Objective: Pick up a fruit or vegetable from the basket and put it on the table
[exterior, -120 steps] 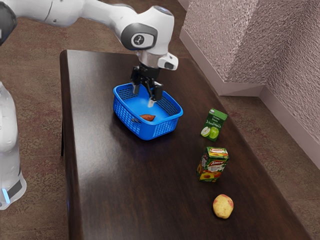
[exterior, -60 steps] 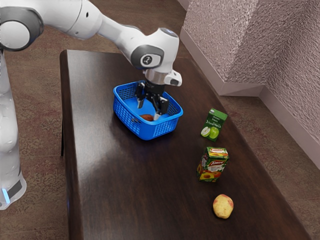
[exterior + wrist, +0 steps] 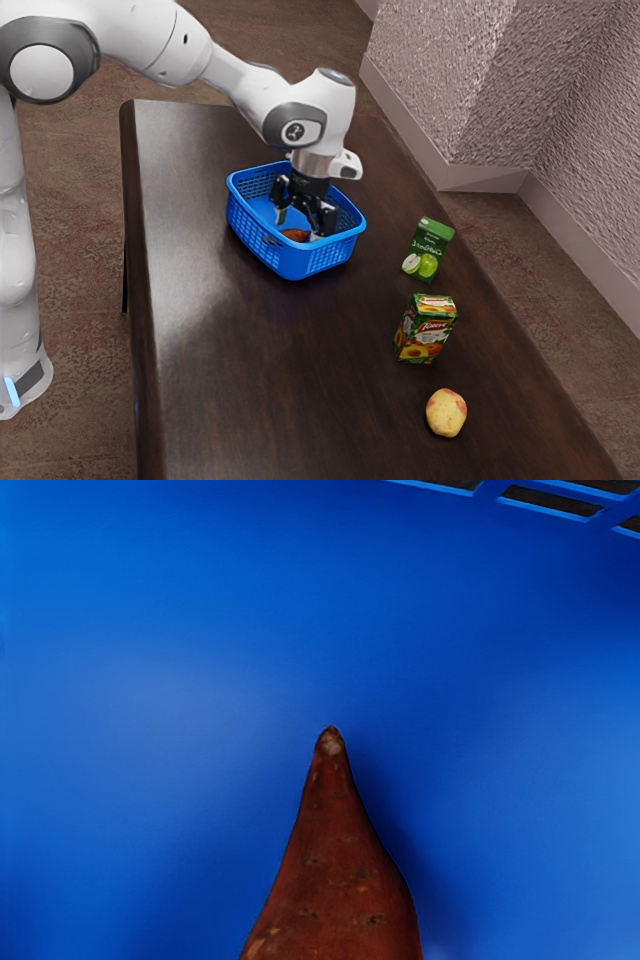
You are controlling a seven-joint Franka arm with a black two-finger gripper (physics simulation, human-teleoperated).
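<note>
My gripper [image 3: 300, 228] is down inside the blue basket [image 3: 298, 262], its two fingers spread apart. Between and just below them lies a reddish-brown sweet potato [image 3: 293, 235] on the basket floor, partly hidden by the basket's near wall. In the wrist view the sweet potato [image 3: 335, 880] points its narrow tip away from the hand, over the smooth blue basket floor [image 3: 180, 700]. Contact between the fingers and the sweet potato cannot be made out. The dark wooden table [image 3: 250, 370] carries the basket.
Toward the exterior view's right stand a green apple juice carton [image 3: 428, 248] and a second carton with fruit pictures [image 3: 426, 328]. A yellowish, potato-like item [image 3: 446, 412] lies nearer the camera. A textured wall [image 3: 470, 80] rises beyond the table's edge.
My gripper has come down into the basket, moving slightly toward the exterior view's right, and its fingers are now around the sweet potato's level. The basket and the other items have stayed put.
</note>
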